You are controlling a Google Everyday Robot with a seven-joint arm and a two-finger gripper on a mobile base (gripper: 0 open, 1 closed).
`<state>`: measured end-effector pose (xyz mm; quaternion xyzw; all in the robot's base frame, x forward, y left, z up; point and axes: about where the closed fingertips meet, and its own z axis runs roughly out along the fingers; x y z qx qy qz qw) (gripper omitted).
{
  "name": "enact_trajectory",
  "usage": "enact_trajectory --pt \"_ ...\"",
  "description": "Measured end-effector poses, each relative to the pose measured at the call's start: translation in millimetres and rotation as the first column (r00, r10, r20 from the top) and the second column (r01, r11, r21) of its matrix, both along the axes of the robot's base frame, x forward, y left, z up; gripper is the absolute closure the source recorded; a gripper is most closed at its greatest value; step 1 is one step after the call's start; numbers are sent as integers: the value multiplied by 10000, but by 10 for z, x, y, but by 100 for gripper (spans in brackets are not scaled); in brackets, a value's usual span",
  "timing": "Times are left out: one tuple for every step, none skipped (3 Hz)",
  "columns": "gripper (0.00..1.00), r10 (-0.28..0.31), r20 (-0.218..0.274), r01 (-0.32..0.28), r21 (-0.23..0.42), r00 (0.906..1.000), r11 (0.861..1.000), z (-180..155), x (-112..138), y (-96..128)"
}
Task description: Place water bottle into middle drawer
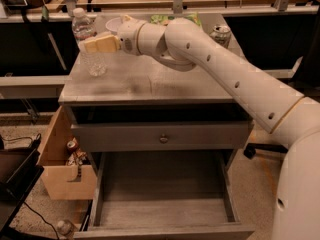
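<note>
Presently pincer (86,45) hovers at the water bottle (97,64).

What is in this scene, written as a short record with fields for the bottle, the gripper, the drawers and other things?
water bottle: upright on the cabinet top, left rear
gripper: at the bottle, above the cabinet top
middle drawer: pulled out, bottle not in it
drawer with knob: shut
soda can: cabinet top, right rear
plywood box: left of the cabinet, low
</note>
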<state>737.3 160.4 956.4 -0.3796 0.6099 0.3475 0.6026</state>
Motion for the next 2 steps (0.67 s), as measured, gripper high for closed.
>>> enact_trajectory --pt "0 4 67 -4 -17 10000 10000 -65 31 153" --pt "0 -80 252 86 -235 9996 9997 -89 17 273"
